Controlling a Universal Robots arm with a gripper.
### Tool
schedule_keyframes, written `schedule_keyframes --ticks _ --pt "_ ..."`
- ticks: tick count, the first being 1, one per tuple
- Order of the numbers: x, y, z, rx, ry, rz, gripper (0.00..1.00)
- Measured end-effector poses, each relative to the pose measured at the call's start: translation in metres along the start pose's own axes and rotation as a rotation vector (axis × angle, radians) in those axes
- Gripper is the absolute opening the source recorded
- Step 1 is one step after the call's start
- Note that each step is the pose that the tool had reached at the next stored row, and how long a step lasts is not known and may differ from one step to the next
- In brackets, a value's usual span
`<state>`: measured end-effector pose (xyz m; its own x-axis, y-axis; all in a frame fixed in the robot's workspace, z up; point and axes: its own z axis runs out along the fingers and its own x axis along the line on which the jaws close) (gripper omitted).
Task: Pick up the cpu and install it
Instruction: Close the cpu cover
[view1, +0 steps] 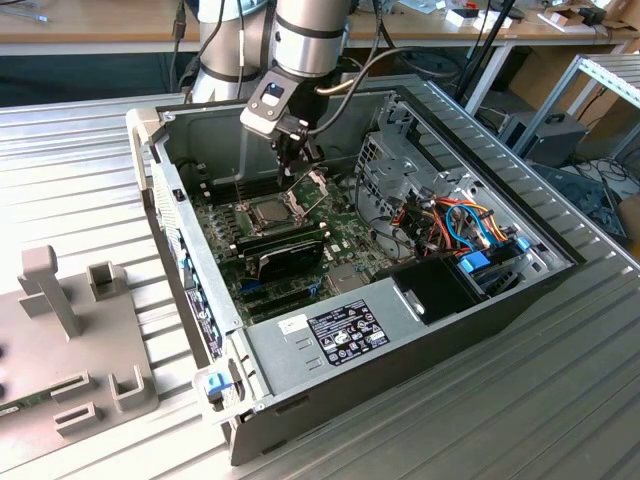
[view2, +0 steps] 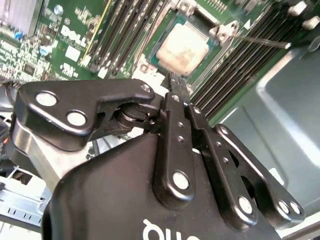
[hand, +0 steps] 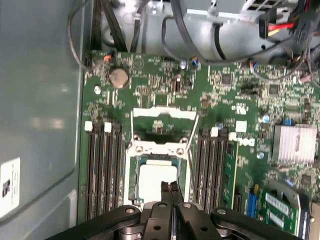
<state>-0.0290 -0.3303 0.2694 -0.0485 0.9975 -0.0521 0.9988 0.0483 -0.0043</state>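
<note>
While the empty hand (hand: 171, 187) hovers closed, the cpu (hand: 155, 177) lies flat, lid upward.

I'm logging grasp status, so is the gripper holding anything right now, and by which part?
Nothing is held. The gripper is shut with nothing between its fingers, over the cpu, which lies in its open socket.

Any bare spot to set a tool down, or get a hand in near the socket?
Bare: ribbed table right of the case in the exterior view; narrow strip between case and grey fixture. Crowded: gripper over the cpu, memory slots flanking, cables beside.
</note>
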Motion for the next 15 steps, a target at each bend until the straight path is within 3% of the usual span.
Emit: schedule_keyframes --ticks 4,9,15 --pt "-0.0007 0.0144 0.0000 -0.0001 0.0001 0.000 0.11" --pt "-0.0013 0.0272 0.0000 0.0000 -0.0002 0.000 0.11" --pt "-0.0025 0.0508 0.0001 0.0000 -0.0001 0.000 0.11"
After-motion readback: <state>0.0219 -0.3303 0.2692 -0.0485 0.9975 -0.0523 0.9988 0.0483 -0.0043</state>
